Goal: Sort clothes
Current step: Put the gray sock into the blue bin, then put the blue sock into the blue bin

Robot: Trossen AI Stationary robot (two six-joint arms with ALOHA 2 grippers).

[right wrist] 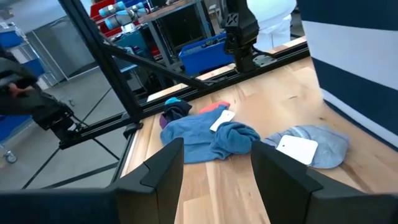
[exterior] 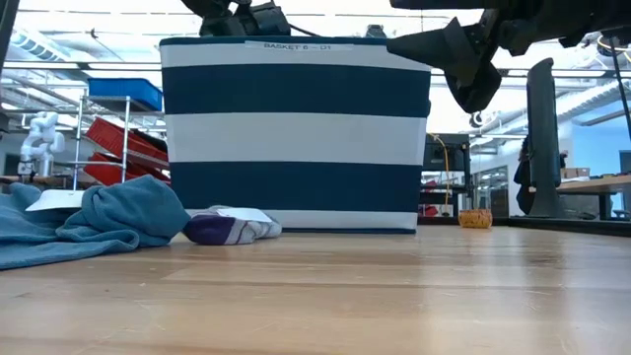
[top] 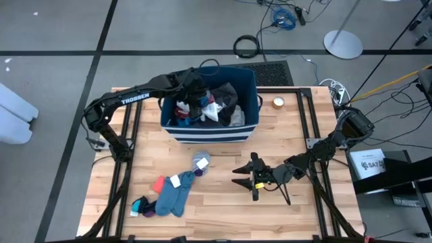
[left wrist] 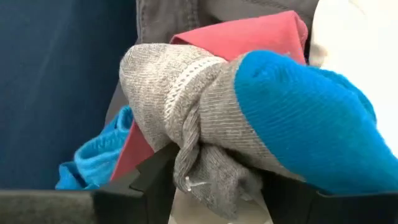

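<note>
The navy bin with white stripes [top: 209,131] stands at the table's far middle and holds mixed clothes [top: 219,104]. My left gripper [top: 194,86] reaches into the bin from the left and is opening around a grey sock with a bright blue toe [left wrist: 249,118]. Red cloth [left wrist: 249,34] and a bright blue piece [left wrist: 93,165] lie behind the sock. My right gripper [top: 244,175] is open and empty above the table in front of the bin. A teal sock [top: 172,196], a red sock [top: 159,183] and a pale blue-grey piece [top: 200,160] lie flat on the table. My left gripper has the bunched grey part of the sock [left wrist: 202,168] between its two opening fingers [left wrist: 149,186]. The blue toe bulges out past one finger. The fingers come down into the bin slanting from the table's left. Whether the sock is clear of the other clothes does not show.
A dark purple sock [top: 140,206] lies at the near left end of the sock row. A small round object [top: 278,102] sits right of the bin. Black frame rails [top: 128,155] run along both table sides. Bare wood [top: 223,216] lies near the front edge.
</note>
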